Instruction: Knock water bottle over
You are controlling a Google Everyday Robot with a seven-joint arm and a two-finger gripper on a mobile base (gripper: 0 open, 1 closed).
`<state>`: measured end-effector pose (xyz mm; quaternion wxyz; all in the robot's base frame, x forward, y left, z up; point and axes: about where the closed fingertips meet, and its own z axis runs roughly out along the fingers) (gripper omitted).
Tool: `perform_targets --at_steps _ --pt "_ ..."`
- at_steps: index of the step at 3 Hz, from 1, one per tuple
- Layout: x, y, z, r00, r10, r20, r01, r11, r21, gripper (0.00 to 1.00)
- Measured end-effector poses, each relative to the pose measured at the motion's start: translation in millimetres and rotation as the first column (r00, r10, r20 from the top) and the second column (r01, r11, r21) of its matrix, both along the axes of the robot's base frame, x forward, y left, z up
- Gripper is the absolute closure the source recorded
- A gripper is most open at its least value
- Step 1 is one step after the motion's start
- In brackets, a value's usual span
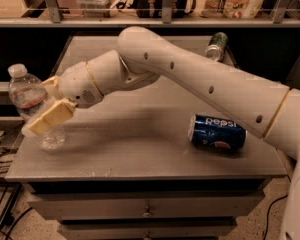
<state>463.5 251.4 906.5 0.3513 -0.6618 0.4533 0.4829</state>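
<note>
The water bottle (29,95), clear with a white cap and a reddish label band, stands at the table's left edge, upright. My gripper (44,102) is at the bottle, closing. Its near tan finger (49,118) lies across the front of the bottle's lower body and pushes against it. The far finger (51,82) shows just right of the bottle's upper part. The white arm reaches in from the right across the table.
A blue Pepsi can (217,132) lies on its side at the right front of the grey table (140,154). A green can (216,46) lies at the far right corner. A shelf rail with packages runs behind. The bottle is at the table's left edge.
</note>
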Motion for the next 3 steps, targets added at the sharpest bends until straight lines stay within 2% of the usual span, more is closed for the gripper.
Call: perform_targets --at_steps 1,2,3 --pt "-1 -1 3 0.9999 -0.011 0.006 0.011 1.0 -0.01 0.65" --pt "7 -11 10 0.9984 -0.04 0.04 0.042 0.998 -0.052 0.88" --pt "20 -30 21 0.9929 -0.053 0.107 0.07 0.985 -0.159 1.0"
